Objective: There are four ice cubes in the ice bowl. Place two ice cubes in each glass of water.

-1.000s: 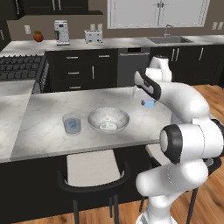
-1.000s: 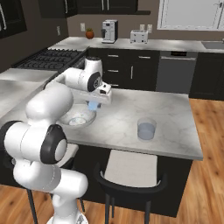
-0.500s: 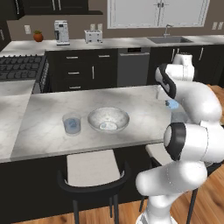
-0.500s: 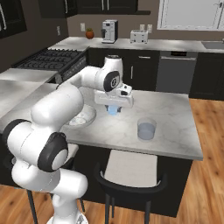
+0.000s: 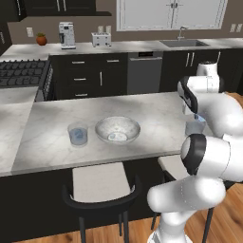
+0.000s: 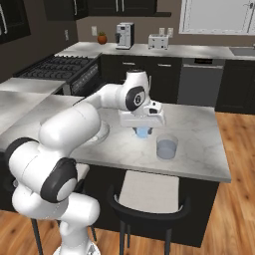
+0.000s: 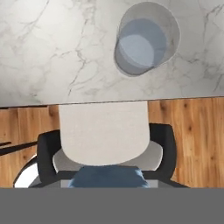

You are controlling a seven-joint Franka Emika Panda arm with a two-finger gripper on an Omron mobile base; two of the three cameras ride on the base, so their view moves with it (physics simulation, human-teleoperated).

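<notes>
My gripper [image 6: 143,130] hangs over the island counter, shut on a pale-blue ice cube [image 6: 143,132]. In the hand view the ice cube [image 7: 108,177] sits at the bottom edge. One glass of water [image 6: 167,148] stands just right of the gripper near the counter's front edge; the hand view has this glass [image 7: 146,39] at the top, the left base view has it [image 5: 193,127] beside the arm. The other glass of water [image 5: 77,134] stands left of the ice bowl [image 5: 117,130], with something bluish inside. A bluish speck lies in the bowl.
A stool [image 7: 103,131] with a pale seat and dark frame stands below the counter's front edge, under the right glass. A second stool [image 5: 100,182] stands further left. A stove [image 5: 21,73] and the back counter with a sink [image 5: 182,43] lie beyond.
The arm has swung right from beside the ice bowl to next to the right glass, carrying the ice cube. Bowl and glasses have stayed in place.
</notes>
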